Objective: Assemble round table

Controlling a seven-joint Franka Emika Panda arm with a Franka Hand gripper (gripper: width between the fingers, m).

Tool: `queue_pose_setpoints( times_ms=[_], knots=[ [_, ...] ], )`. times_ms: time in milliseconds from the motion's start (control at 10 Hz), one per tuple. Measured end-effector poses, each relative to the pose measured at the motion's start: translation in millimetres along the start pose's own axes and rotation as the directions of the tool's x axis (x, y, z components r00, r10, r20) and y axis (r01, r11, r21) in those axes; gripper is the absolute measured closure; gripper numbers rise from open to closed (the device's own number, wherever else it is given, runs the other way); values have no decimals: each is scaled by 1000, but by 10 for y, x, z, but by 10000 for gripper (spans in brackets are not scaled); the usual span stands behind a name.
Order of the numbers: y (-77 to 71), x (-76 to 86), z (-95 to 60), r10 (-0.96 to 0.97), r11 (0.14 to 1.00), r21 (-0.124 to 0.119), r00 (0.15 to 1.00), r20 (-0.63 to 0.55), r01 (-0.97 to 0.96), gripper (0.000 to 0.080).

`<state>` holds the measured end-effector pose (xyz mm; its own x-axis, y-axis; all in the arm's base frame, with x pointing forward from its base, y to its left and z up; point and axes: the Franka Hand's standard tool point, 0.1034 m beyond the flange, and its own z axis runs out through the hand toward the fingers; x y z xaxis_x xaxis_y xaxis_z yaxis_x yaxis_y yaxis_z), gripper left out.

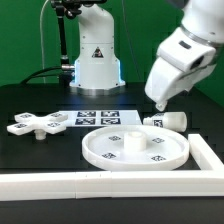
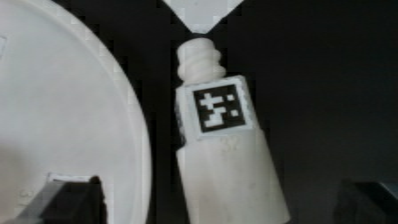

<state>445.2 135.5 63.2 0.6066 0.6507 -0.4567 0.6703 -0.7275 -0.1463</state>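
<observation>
a: progress?
b: early. nothing joined yet. disc [image 1: 135,148] lies flat near the front rail [image 1: 100,186]. post [image 1: 168,121] lies on its side just beside the disc's rim, on the exterior view's right. cross [image 1: 38,124] sits well apart on the exterior view's left. all three are loose, so post-to-disc and cross-to-post are both left to do.
a: gripper?
b: gripper [image 2: 221,202] is spread wide and empty, hanging over the post. in the wrist view the jaws stand either side of it, not touching as far as i can tell. likely lining up the pick.
a: materials?
b: all white hard plastic, smooth, with square black-and-white tags [image 2: 217,108]. disc is round with a raised rim. post is a short cylinder with a narrower ridged tip, probably a thread, but the view is blurry. cross is flat and four-armed. table [image 1: 30,100] is black.
</observation>
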Motion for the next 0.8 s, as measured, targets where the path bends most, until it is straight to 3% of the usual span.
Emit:
queue_pose_setpoints(
  times_ms=[100, 200, 300, 400, 600, 800],
  knots=[
    [-65, -56, 26, -3, 1000, 29, 993, 118, 0, 150],
    [-40, -22, 37, 14, 1000, -6, 985, 175, -13, 150],
    [-10, -63, 75, 27, 995, -95, 969, 245, -4, 150],
    [-21, -117, 140, -13, 997, -62, 947, 320, 35, 150],
    [-62, -110, 180, -4, 999, -39, 902, 431, 23, 150],
    [-47, 1, 129, 44, 997, -75, 926, 375, -17, 150]
  ],
)
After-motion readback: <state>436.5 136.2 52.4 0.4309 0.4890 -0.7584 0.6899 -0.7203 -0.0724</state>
